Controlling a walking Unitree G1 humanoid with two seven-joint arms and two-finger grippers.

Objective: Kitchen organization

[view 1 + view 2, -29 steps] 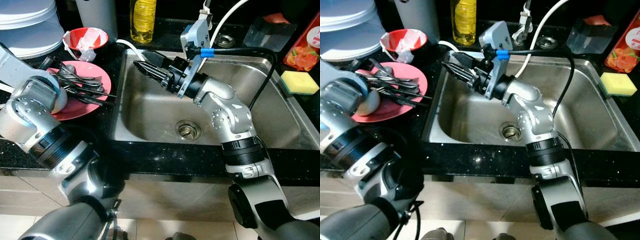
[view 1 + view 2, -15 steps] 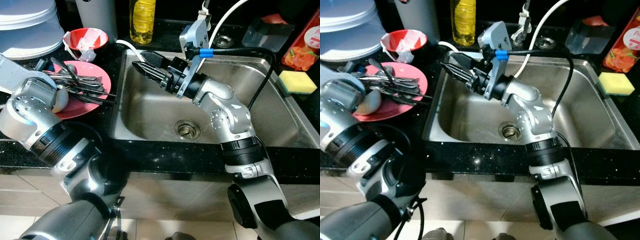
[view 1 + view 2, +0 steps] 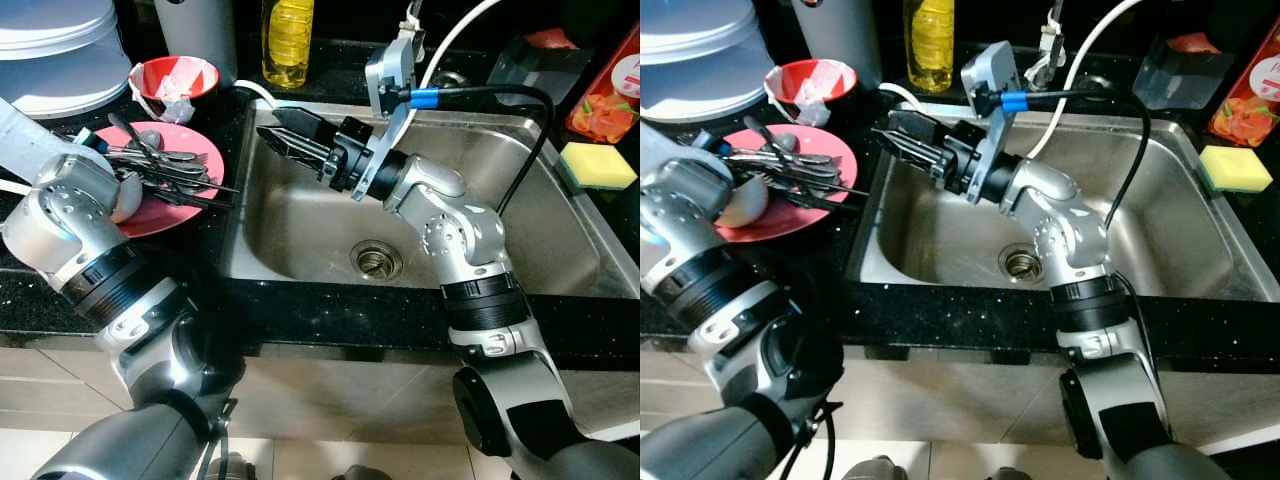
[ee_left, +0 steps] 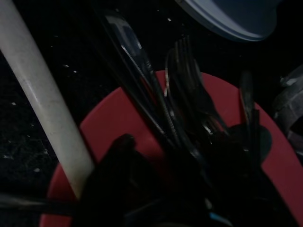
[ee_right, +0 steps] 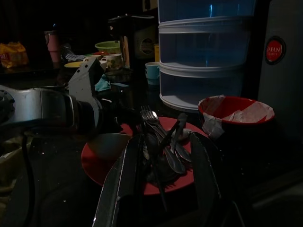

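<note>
1. At the far left of the black counter, stacked pale containers stand behind the red plate.
2. The left tool sits low over that plate, against the pile of cutlery; whether its fingers are apart or together cannot be told.
3. A red bowl holding crumpled paper sits just behind the plate.
4. The right tool hangs above the left edge of the steel sink, fingers apart and holding nothing, pointing at the cutlery, near but not touching.
5. A yellow bottle stands behind the sink.
6. A yellow sponge lies at the right.
</note>
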